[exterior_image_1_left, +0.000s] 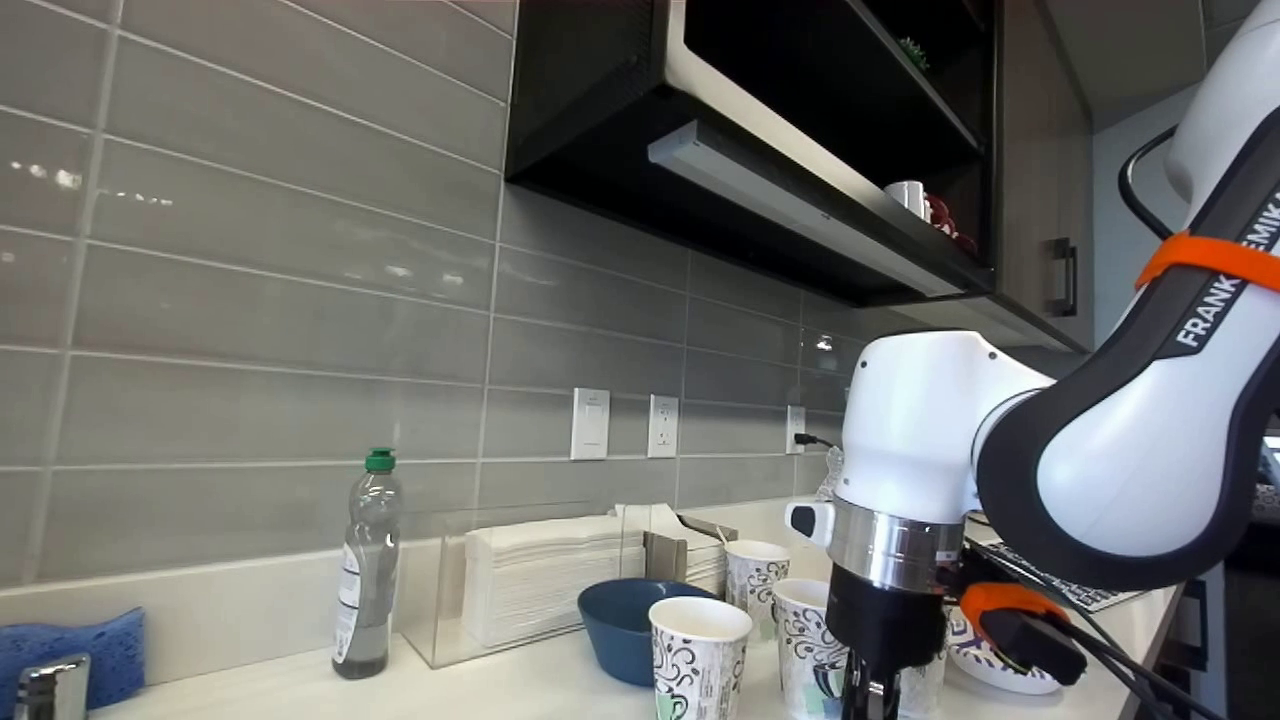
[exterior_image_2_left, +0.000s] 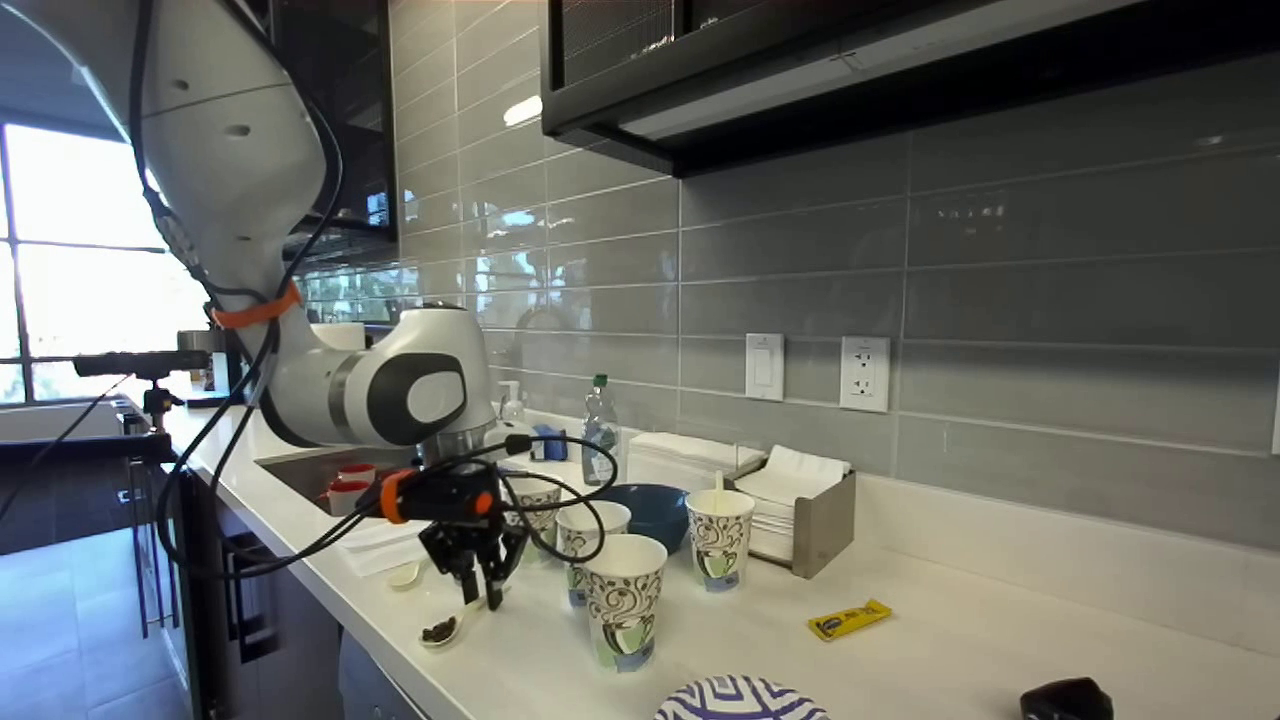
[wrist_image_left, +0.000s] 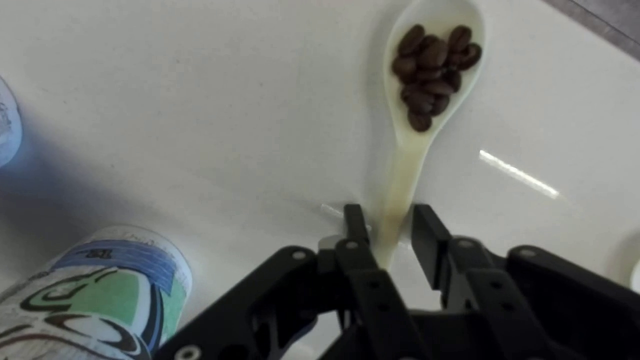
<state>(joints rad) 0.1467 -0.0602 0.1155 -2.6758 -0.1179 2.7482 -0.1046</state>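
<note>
A cream spoon (wrist_image_left: 407, 160) lies on the white counter with dark coffee beans (wrist_image_left: 430, 70) heaped in its bowl. The spoon (exterior_image_2_left: 472, 607) and beans (exterior_image_2_left: 438, 632) also show in an exterior view, near the counter's front edge. My gripper (wrist_image_left: 387, 215) is open, with one finger on each side of the spoon's handle and a gap on both sides. In an exterior view the gripper (exterior_image_2_left: 482, 598) points down, its fingertips low by the counter at the handle. In an exterior view the gripper's fingers (exterior_image_1_left: 868, 695) are cut off by the bottom edge.
Patterned paper cups (exterior_image_2_left: 625, 605) stand close beside the gripper; one shows in the wrist view (wrist_image_left: 115, 290). Behind are a blue bowl (exterior_image_1_left: 630, 635), napkin holder (exterior_image_2_left: 825, 520) and soap bottle (exterior_image_1_left: 368, 580). A yellow packet (exterior_image_2_left: 850, 620), patterned plate (exterior_image_2_left: 740, 700) and another spoon (exterior_image_2_left: 405, 575) lie around.
</note>
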